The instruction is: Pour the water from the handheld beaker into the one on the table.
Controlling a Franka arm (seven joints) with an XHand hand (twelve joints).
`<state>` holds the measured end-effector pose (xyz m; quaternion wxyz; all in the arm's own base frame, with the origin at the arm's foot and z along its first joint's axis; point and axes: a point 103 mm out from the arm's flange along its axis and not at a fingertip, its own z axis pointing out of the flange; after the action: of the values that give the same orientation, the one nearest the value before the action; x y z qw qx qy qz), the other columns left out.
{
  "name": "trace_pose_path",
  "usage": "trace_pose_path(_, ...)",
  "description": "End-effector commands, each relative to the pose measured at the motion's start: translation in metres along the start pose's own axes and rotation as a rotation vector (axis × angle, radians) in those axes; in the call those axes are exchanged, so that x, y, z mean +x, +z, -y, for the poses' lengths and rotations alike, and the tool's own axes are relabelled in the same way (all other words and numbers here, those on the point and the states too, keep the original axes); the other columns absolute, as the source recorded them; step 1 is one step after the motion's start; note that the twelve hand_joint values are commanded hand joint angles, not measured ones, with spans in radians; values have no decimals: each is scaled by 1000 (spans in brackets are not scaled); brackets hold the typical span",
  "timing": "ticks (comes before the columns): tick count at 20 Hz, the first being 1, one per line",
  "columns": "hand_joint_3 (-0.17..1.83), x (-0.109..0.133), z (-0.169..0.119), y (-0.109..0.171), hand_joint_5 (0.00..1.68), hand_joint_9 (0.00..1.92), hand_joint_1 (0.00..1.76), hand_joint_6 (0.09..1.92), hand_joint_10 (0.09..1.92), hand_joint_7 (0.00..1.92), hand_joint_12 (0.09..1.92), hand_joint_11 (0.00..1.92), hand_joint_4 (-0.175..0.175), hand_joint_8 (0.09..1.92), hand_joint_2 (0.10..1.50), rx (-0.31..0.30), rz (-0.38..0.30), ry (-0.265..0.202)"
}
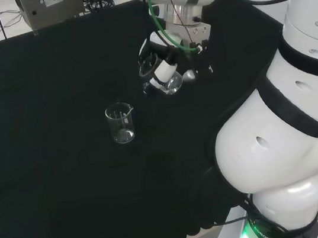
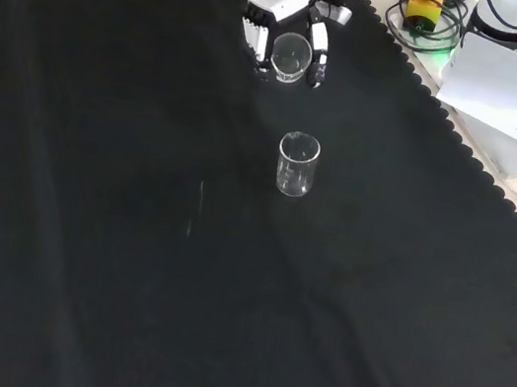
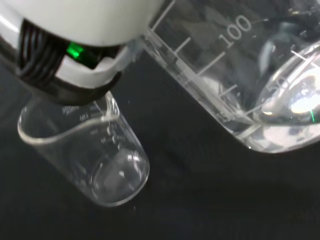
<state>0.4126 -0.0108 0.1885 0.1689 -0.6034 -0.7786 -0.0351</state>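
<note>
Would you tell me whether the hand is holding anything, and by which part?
Yes: the hand holds a clear beaker by its side wall, fingers curled round it.

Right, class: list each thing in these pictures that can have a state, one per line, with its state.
Clear glass beaker in the hand: held off the cloth, tilted, a little water in its bottom.
Clear glass beaker on the black cloth: upright, standing apart from the hand, looks empty.
Black and white hand: fingers curled round the held beaker.
</note>
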Motion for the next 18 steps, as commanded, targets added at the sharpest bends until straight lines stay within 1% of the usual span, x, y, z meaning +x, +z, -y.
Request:
trace_pose_path(1, 721, 7, 2, 13, 1368, 1827, 1150, 534, 87, 1757, 456, 1777, 175, 87, 591, 63, 46, -10)
trace_pose_path(7, 720, 14, -2, 17, 1369, 1827, 1150, 532, 87, 1757, 455, 1778, 175, 87, 591, 100, 94, -20)
trace_pose_path(10, 720, 16, -5, 20, 1369, 1828, 1151, 531, 87, 1757, 455, 1778, 175, 87, 591, 132, 121, -24)
trace_pose_path(16, 719, 19, -12, 25, 1370, 1826, 1151, 530, 87, 1757, 454, 1780, 175, 87, 592, 179, 173, -9)
trace_pose_path(18, 719, 20, -14, 26, 1370, 1826, 1151, 529, 87, 1757, 454, 1780, 175, 87, 592, 200, 188, 3)
